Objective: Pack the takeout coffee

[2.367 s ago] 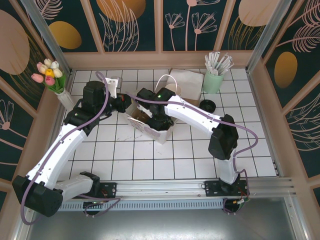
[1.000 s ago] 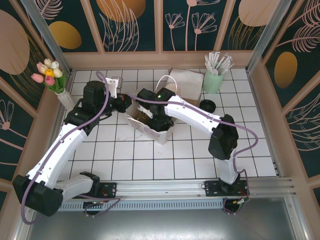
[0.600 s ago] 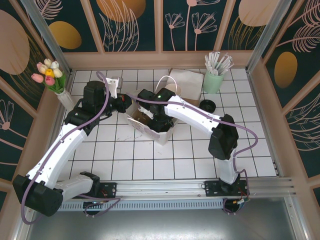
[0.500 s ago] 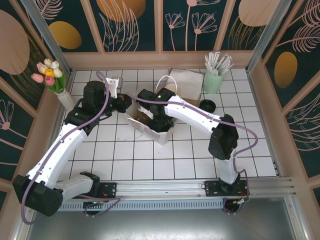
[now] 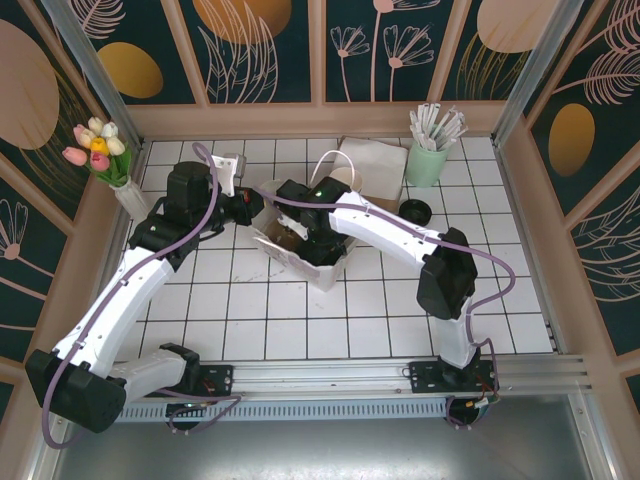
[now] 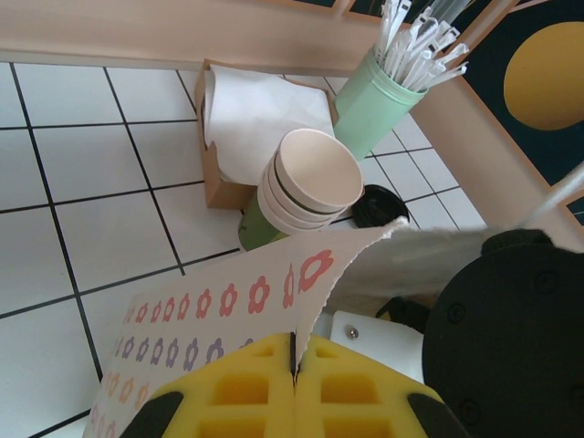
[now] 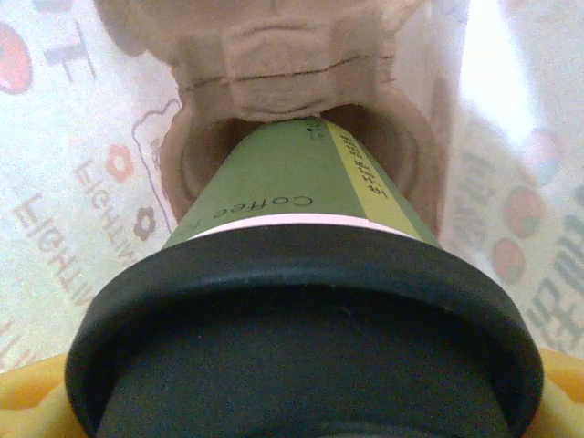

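Left gripper [image 6: 294, 365]: jaws pinched tight on the bag [image 6: 228, 306] rim, holding its mouth open on the counter [image 5: 300, 320]. Right gripper [image 5: 300, 232] is down inside that mouth, jaws wrapped around the coffee [image 7: 301, 182] just under its black lid, with yellow pads [image 7: 561, 401] showing at either side. And look at the right wrist view: the cup's foot is at the ring of a brown pulp carrier [image 7: 274, 55] in the bottom of the bag, printed paper walls all round. So the coffee is in the bag and, by my read, nearly seated, but not let go. Left to do: press it home in the ring, open the right jaws, lift that arm out without dragging the cup or tearing the paper, then release the rim.
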